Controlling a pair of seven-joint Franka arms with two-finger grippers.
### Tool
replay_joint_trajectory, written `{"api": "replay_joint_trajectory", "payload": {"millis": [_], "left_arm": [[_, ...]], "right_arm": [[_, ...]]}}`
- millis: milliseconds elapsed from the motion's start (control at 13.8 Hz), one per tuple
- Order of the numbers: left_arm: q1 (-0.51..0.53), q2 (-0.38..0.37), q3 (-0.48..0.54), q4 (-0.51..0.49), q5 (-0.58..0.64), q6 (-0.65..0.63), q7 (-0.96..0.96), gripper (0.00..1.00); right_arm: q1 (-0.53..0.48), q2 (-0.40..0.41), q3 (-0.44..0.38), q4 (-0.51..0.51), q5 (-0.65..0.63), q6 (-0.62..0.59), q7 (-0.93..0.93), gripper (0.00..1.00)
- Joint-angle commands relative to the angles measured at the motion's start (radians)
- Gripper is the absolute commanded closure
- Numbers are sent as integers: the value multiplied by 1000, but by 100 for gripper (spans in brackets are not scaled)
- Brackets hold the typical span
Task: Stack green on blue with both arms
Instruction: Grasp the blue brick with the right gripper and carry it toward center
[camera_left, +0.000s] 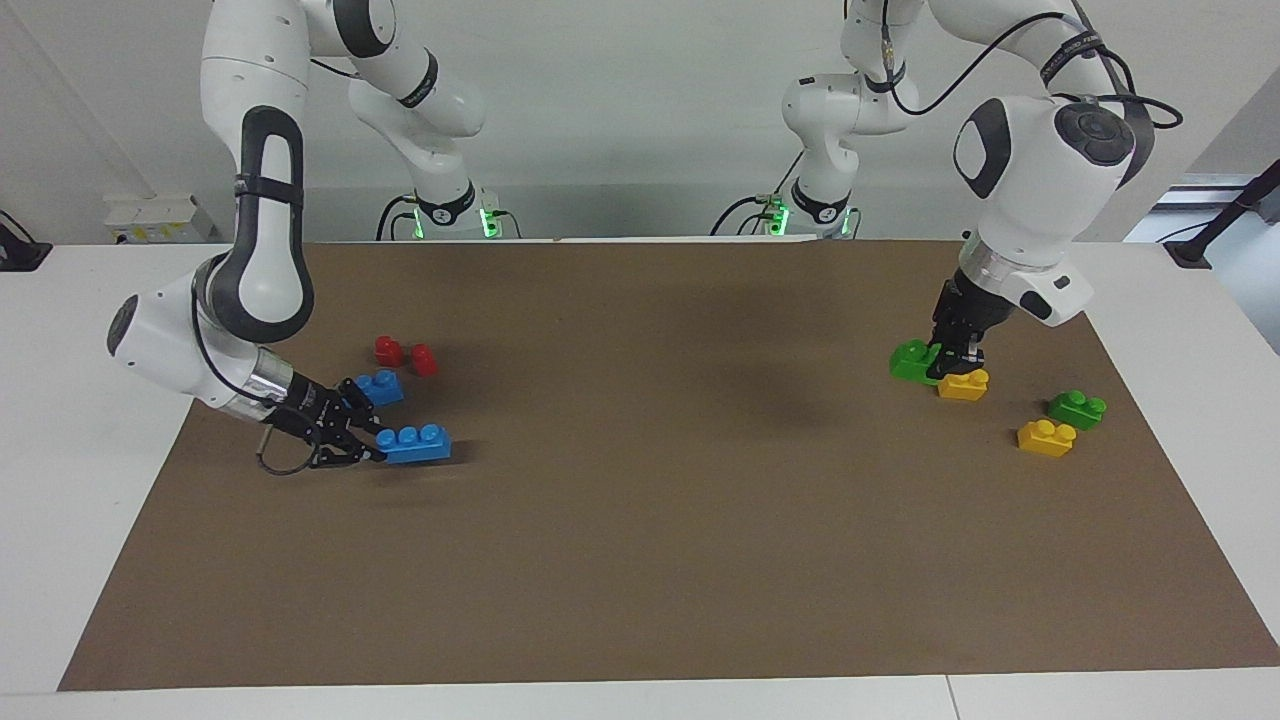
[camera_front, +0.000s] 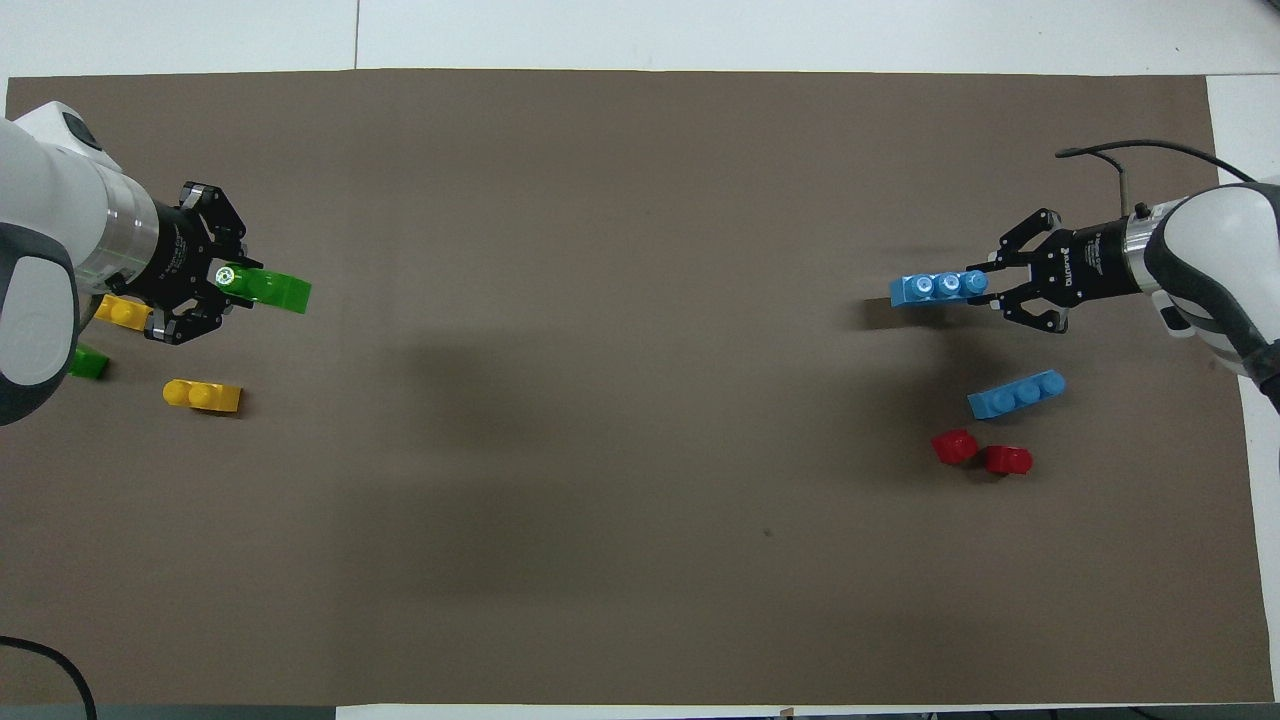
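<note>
My left gripper (camera_left: 948, 360) is shut on one end of a green two-stud brick (camera_left: 910, 360) and holds it well above the mat, over a yellow brick (camera_left: 963, 384). In the overhead view this gripper (camera_front: 236, 281) and its green brick (camera_front: 275, 289) are at the left arm's end. My right gripper (camera_left: 376, 447) is shut on one end of a blue three-stud brick (camera_left: 416, 443) and holds it level, a little above the mat. It also shows in the overhead view (camera_front: 988, 284) with the brick (camera_front: 934, 290).
A second blue brick (camera_left: 381, 386) and two red pieces (camera_left: 405, 355) lie nearer the robots than the held blue one. A second green brick (camera_left: 1077, 408) and another yellow brick (camera_left: 1046, 438) lie on the mat at the left arm's end.
</note>
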Motion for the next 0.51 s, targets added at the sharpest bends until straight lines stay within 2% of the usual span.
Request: {"api": "replay_joint_trajectory", "payload": {"millis": [0,291,436], "left_arm": [[-8,-18,7,-4,11,-22,-18,100],[-8,-19,6,-4,5,-21,-28,100],[-15,-19,6,-4,5,-22,-44,100]], "right_arm": [[73,-14,0,72,-4,-38,72,100],[257,-49,1,63,-44,-29,182,100],[359,-52,1,68,-45,12,355,100]]}}
